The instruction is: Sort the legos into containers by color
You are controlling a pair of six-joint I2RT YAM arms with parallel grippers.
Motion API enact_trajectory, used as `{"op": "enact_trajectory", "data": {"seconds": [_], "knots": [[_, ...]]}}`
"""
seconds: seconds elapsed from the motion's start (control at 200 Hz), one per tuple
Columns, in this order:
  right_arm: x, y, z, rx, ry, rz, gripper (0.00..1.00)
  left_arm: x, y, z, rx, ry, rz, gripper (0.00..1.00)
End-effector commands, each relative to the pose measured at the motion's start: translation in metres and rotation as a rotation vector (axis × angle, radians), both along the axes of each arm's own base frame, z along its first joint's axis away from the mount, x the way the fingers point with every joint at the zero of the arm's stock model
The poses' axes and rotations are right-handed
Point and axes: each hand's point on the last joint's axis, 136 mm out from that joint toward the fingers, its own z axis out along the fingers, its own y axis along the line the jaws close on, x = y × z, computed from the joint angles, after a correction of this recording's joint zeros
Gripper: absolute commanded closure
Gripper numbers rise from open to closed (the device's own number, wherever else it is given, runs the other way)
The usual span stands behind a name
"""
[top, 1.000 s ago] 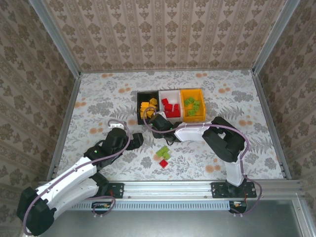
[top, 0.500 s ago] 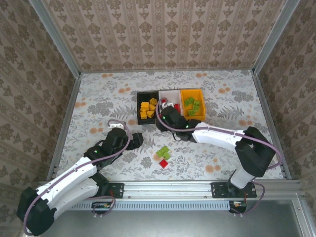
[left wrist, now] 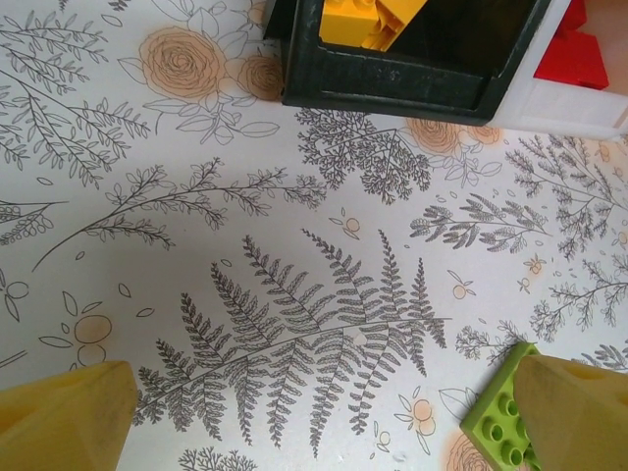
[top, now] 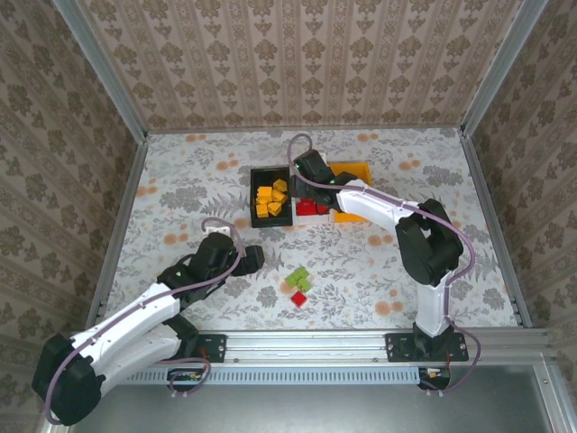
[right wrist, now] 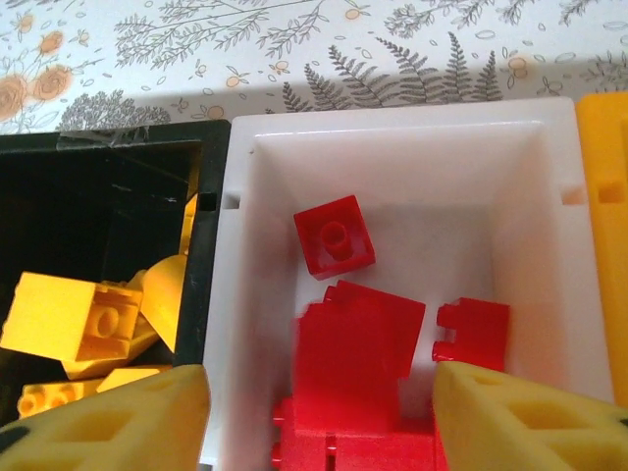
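Observation:
My right gripper hangs open over the white container. Between its fingers, touching neither, is a blurred red lego, above other red legos in that bin. The black container holds orange-yellow legos. Behind the right arm the orange-yellow container shows part of its rim. My left gripper stands open low over the table, with a lime green lego lying beyond its right fingertip. Loose green legos and a red lego lie at centre front.
The three bins stand in a row at the middle back of the flower-patterned table. The right arm reaches across to them from the right. Papered walls and a metal frame close in the table on three sides.
My right gripper has travelled from near the loose pile up over the white bin and has opened, letting go of a red lego. The left arm has barely shifted.

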Motion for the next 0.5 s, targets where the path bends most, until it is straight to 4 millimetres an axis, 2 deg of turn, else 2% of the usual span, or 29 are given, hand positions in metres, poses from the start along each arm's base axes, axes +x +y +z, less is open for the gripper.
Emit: {"op": "enact_trajectory", "data": {"seconds": [0.0, 0.135, 0.24, 0.38, 0.495], "knots": [[-0.001, -0.002, 0.035, 0.004, -0.045, 0.002, 0.3, 0.005, -0.011, 0.018, -0.013, -0.037, -0.049, 0.0], [-0.02, -0.007, 0.056, 0.052, -0.075, 0.021, 0.26, 0.006, -0.022, 0.023, -0.025, -0.041, -0.102, 0.0], [-0.045, -0.013, 0.06, 0.084, -0.074, 0.037, 0.24, 0.003, -0.039, 0.023, -0.017, -0.024, -0.182, 0.0], [-0.08, -0.028, 0.045, 0.1, -0.035, 0.046, 0.24, -0.013, -0.081, 0.017, 0.042, 0.008, -0.362, 0.02], [-0.104, -0.046, 0.027, 0.087, -0.006, 0.034, 0.23, -0.031, -0.113, 0.0, 0.125, 0.052, -0.501, 0.1]]}}
